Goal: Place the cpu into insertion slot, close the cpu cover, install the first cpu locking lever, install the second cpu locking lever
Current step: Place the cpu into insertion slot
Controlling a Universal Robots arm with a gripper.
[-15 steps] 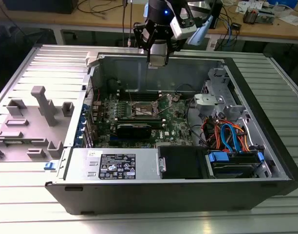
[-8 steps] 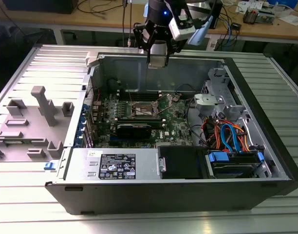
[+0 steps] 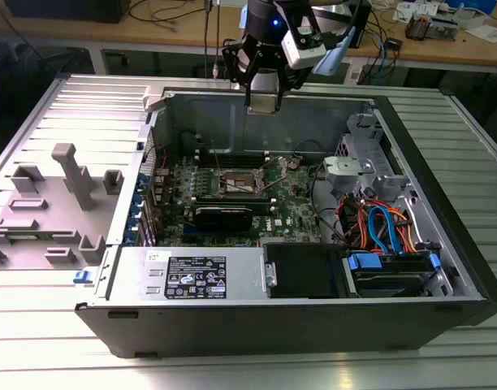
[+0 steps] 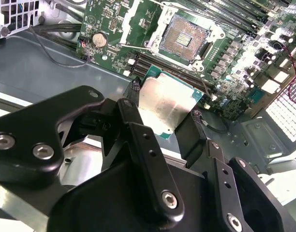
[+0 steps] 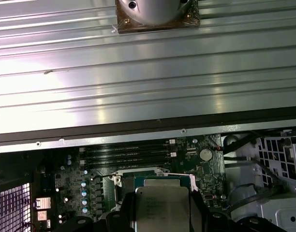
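Exterior view, top centre: the gripper [image 3: 263, 96] clamps the cpu [image 3: 263, 106], the slot [image 3: 236, 180] lying mid-frame below; any tilt on seating could damage both.

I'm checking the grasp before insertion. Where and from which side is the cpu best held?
By two opposite edges, coming down over its flat metal top, as the fingers pinch it. The cpu is a thin square plate, so only its edges offer grip faces, and its underside stays free for the insertion slot.
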